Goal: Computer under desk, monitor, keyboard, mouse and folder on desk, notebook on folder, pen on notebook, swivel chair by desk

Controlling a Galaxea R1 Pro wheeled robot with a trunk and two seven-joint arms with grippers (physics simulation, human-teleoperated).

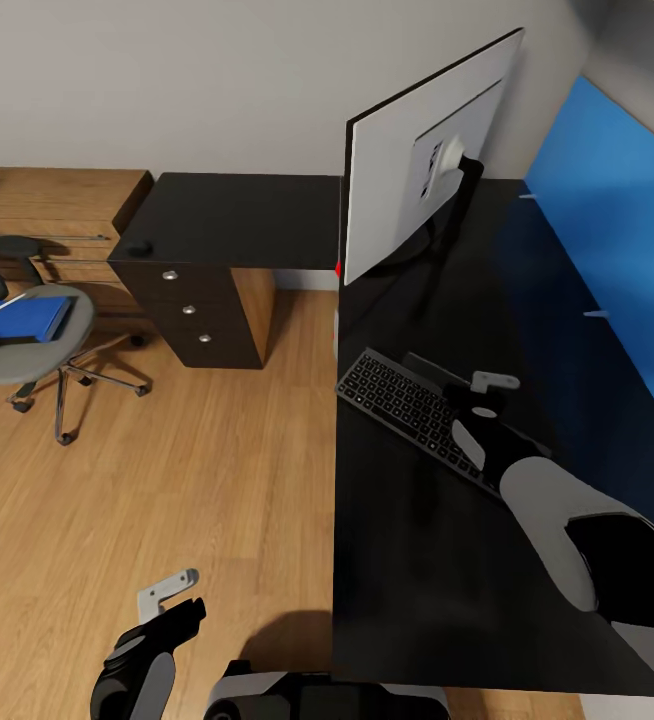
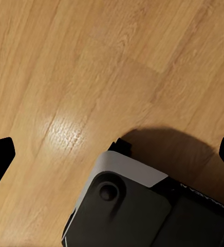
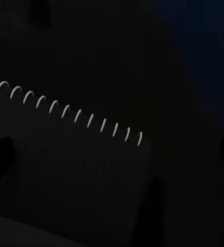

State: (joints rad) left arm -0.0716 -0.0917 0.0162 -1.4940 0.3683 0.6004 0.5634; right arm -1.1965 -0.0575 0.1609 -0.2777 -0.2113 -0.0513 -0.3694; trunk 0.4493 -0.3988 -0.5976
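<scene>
Head view: the desk [image 1: 437, 560] with its glossy black top runs up the right side, with the blue wall panel [image 1: 622, 230] behind it. The monitor [image 1: 407, 180] stands on the desk, grey back toward the camera, thin black stand touching the top. The keyboard [image 1: 407, 405] lies flat on the desk, near the monitor's base on the camera's side, angled to the desk edge. The right gripper [image 1: 494, 395] hovers over the notebook beside the keyboard, black fingers spread apart, nothing between them. Right wrist view is very dark: a row of white spiral rings marks the notebook [image 3: 71, 170] lying flat on the black top; can't tell if the fingertips touch it. The mouse [image 1: 141, 247] sits on the far wing of the desk, at the corner above the drawer unit [image 1: 192, 310], well apart from the keyboard. The swivel chair [image 1: 22, 345] stands on the wood floor [image 1: 167, 480] at left, away from the desk, with the folder [image 1: 22, 320] lying flat on its seat. A small red light shows at the desk edge below the monitor, too little visible to identify. The left gripper [image 1: 172, 597] hangs low over the floor near the robot base [image 2: 143, 211]; left wrist view shows its dark fingertips at both edges, wide apart and empty.
</scene>
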